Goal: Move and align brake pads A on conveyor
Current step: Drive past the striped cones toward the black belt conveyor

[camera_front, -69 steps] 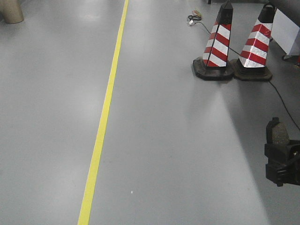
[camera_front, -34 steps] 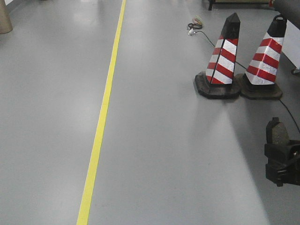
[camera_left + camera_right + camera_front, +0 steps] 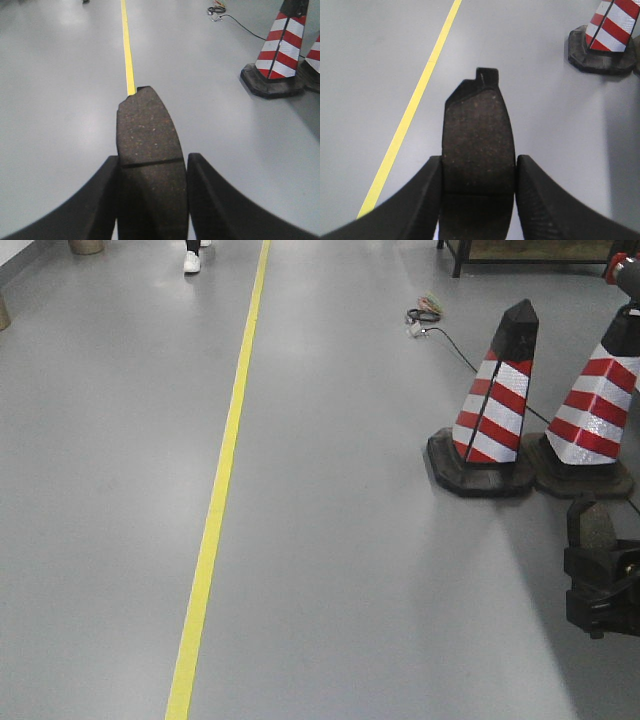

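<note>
Both grippers hold brake pads above a grey floor. In the left wrist view, my left gripper (image 3: 152, 159) is shut on a dark grey brake pad (image 3: 149, 127) that stands on edge between the fingers, its groove just above the fingertips. In the right wrist view, my right gripper (image 3: 479, 158) is shut on a second brake pad (image 3: 478, 120) with a small tab at its top. The front view shows the right gripper (image 3: 600, 540) at the right edge, with its pad (image 3: 598, 524) sticking up. The conveyor is out of view.
A yellow floor line (image 3: 215, 510) runs from near to far at left of centre. Two red-and-white cones (image 3: 495, 405) (image 3: 592, 415) stand at the right, with a black cable (image 3: 455, 340) behind them. A person's white shoe (image 3: 192, 260) and a table leg (image 3: 460, 255) show at the top.
The whole view has advanced over the floor: the cones have come nearer and slid down and right. A shoe and a table leg have come into sight. Both grippers still hold their pads.
</note>
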Controlling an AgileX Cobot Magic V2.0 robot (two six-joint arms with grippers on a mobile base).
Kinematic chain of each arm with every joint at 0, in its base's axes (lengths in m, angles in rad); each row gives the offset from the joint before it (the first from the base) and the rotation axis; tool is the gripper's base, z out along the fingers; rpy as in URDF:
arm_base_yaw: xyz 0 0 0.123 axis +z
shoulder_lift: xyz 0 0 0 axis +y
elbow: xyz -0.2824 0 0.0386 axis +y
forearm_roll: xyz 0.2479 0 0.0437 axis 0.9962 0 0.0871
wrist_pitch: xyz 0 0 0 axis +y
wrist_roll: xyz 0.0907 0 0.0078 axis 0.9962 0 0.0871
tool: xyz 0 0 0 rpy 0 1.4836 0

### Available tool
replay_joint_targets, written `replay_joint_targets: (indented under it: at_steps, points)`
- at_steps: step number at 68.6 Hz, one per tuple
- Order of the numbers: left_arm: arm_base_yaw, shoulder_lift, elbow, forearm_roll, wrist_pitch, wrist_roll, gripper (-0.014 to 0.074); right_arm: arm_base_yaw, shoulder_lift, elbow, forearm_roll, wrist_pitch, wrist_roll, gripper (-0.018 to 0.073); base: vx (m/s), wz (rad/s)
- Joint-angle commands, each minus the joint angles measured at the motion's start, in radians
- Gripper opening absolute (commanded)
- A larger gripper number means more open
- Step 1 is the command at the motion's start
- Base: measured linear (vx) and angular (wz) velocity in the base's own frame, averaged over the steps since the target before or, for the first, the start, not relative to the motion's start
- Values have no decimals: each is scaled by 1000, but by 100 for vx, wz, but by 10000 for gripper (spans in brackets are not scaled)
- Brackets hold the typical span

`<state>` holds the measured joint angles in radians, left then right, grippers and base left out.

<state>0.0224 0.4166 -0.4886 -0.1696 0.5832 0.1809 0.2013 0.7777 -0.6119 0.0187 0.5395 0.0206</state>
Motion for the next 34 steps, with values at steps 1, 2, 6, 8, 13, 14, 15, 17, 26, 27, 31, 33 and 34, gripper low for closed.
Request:
replay_joint_targets:
  at_steps: [1,2,6,8,13,14,15,17,26,27,31,33,34]
  points:
    - [-6,8,-30,-12,-92,-2,72,-2,-9,-33,-2,-81,-8,14,55,0]
    - [-6,8,-30,-12,-92,-2,72,-2,-9,-33,-2,-81,-8,14,55,0]
    - [-6,8,-30,-12,-92,-2,72,-2,-9,-33,-2,-81,-8,14,55,0]
    - [-6,8,-30,-12,-92,-2,72,-2,-9,-33,-2,-81,-8,14,55,0]
    - [-6,8,-30,-12,-92,-2,72,-2,-9,-33,-2,-81,-8,14,54,1]
    - [-6,8,-30,-12,-92,-2,72,-2,-9,-33,-2,-81,-8,14,54,1]
    - [-6,8,-30,-12,-92,-2,72,-2,-9,-33,-2,-81,-8,14,54,1]
    - [-6,8,-30,-12,-92,-2,72,-2,-9,-33,-2,-81,-8,14,54,1]
    - [-6,8,-30,-12,-92,-2,72,-2,-9,-33,-2,-82,-8,14,53,1]
    - [-6,8,-30,-12,-92,-2,72,-2,-9,-33,-2,-82,-8,14,52,1]
    - [-6,8,-30,-12,-92,-2,72,-2,-9,-33,-2,-82,-8,14,52,1]
    - [-6,8,-30,-12,-92,-2,72,-2,-9,-33,-2,-82,-8,14,53,0]
    - [-6,8,-30,-12,-92,-2,72,-2,-9,-33,-2,-82,-8,14,53,0]
